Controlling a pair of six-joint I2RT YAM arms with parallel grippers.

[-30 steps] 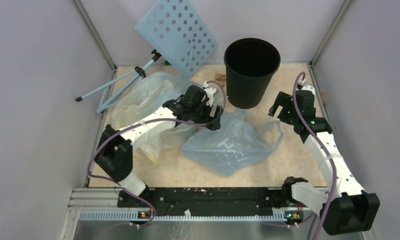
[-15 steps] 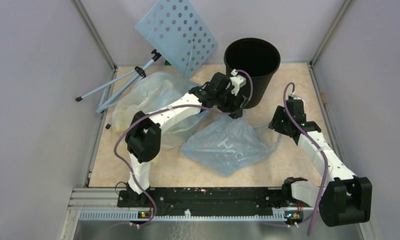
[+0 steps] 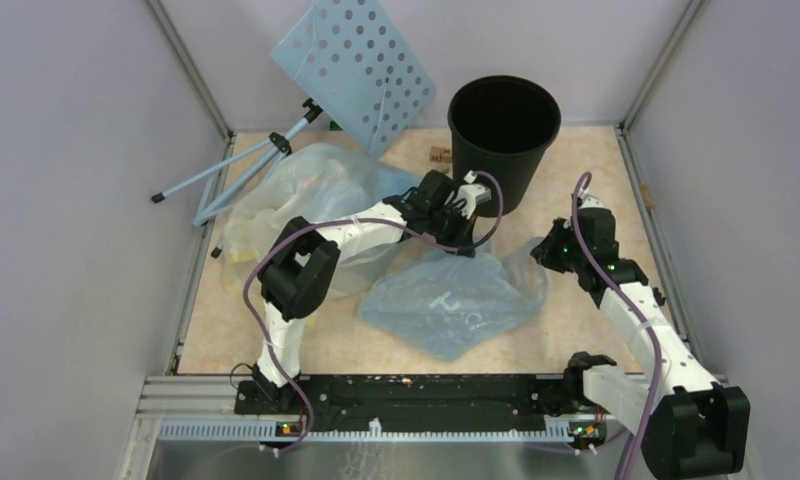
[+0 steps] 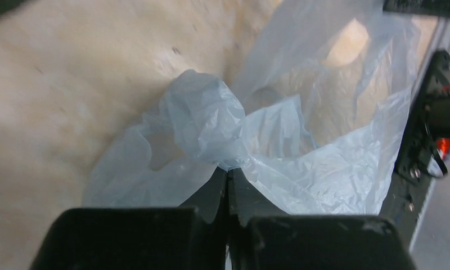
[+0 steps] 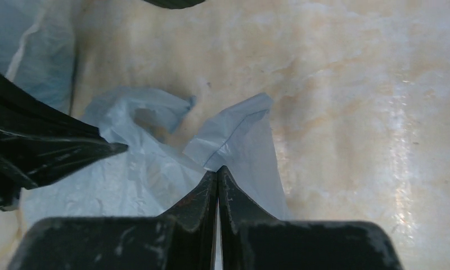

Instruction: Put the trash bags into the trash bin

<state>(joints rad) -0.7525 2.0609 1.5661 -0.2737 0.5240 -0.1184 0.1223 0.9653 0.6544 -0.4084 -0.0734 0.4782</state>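
The light-blue trash bag (image 3: 446,300) lies crumpled on the table in front of the black trash bin (image 3: 504,140), which stands upright at the back. My left gripper (image 3: 464,247) sits at the bag's far edge, just in front of the bin. In the left wrist view the left gripper (image 4: 228,170) is shut, with a bunch of the trash bag (image 4: 211,124) pinched at its tips. My right gripper (image 3: 539,256) is at the bag's right corner. Seen from the right wrist, that gripper (image 5: 217,169) is shut on a flap of the trash bag (image 5: 234,135).
A bigger clear yellowish sack (image 3: 306,195) lies left of the bag, under the left arm. A pale-blue perforated panel (image 3: 356,65) on a tripod stand (image 3: 236,170) leans at the back left. A small wooden piece (image 3: 438,155) sits by the bin. Walls enclose the table.
Both grippers have come down onto the bag and shut on it. The left one moved from beside the bin to the bag's far edge. The bag's right handle has been drawn in.
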